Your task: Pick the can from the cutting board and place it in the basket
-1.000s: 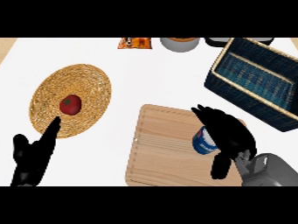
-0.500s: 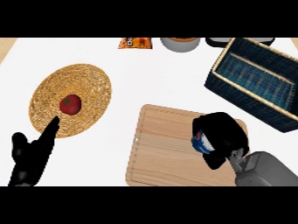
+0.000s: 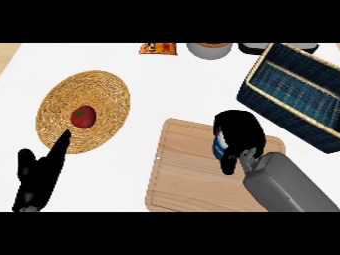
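Since half a second ago, our right hand has shifted a little toward 11 o'clock and carried the can along; a second ago its fingers were spread above the can, and now they are wrapped round it. From the head view we see the dark fingers curled over the can's top and side, so that only a blue and white patch shows at the hand's left edge. The can sits over the upper part of the cutting board; we cannot tell whether it touches the wood. At 2 o'clock from the hand lies the basket, apart from it. Our left hand rests at 8 o'clock in the view, fingers straight and holding nothing, beside a woven mat bearing a tomato.
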